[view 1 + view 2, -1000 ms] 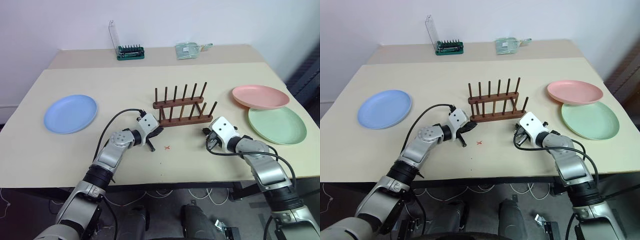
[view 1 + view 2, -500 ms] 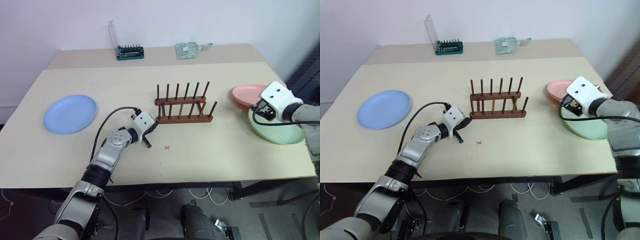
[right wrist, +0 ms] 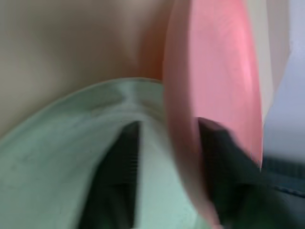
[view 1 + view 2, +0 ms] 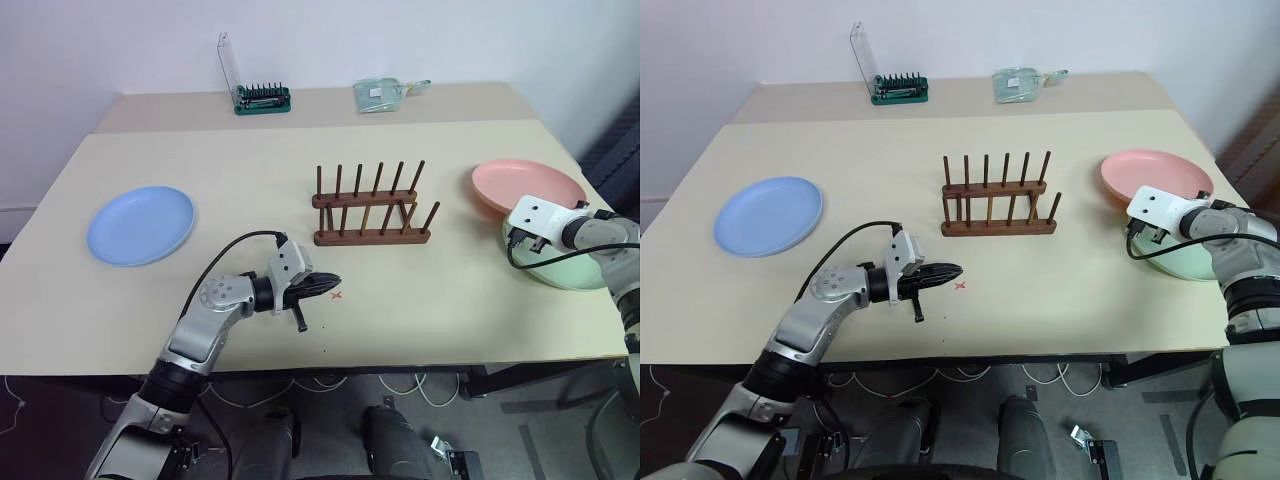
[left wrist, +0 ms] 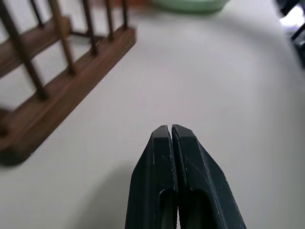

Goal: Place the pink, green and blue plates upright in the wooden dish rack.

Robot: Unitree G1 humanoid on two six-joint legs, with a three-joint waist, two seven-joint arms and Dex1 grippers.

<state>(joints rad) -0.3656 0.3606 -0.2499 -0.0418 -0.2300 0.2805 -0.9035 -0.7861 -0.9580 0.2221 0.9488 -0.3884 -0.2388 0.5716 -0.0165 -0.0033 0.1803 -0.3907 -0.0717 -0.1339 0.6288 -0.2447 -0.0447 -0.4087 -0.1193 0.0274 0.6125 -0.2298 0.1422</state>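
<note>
The wooden dish rack [image 4: 372,205] stands empty mid-table. The blue plate [image 4: 140,225] lies flat at far left. At far right the pink plate [image 4: 528,187] overlaps the far edge of the green plate [image 4: 572,272]. My right gripper [image 3: 170,125] is open and straddles the pink plate's near rim. One finger [image 3: 119,171] is over the green plate [image 3: 57,157], and a thin strip of green shows between that finger and the rim. The other finger sits inside the pink plate [image 3: 214,71]. My left gripper [image 4: 325,287] is shut and empty, pointing right, in front of the rack [image 5: 57,95].
A green-based holder of metal bits [image 4: 262,98] and a clear packet [image 4: 385,94] sit on the rear table section. A small red cross [image 4: 337,295] marks the tabletop by my left gripper. The table's right edge runs close beside the green plate.
My right arm swung from beside the rack out to the plates and dropped onto the pink plate's rim. My left gripper drew back from the rack's left end and turned right, still shut.
</note>
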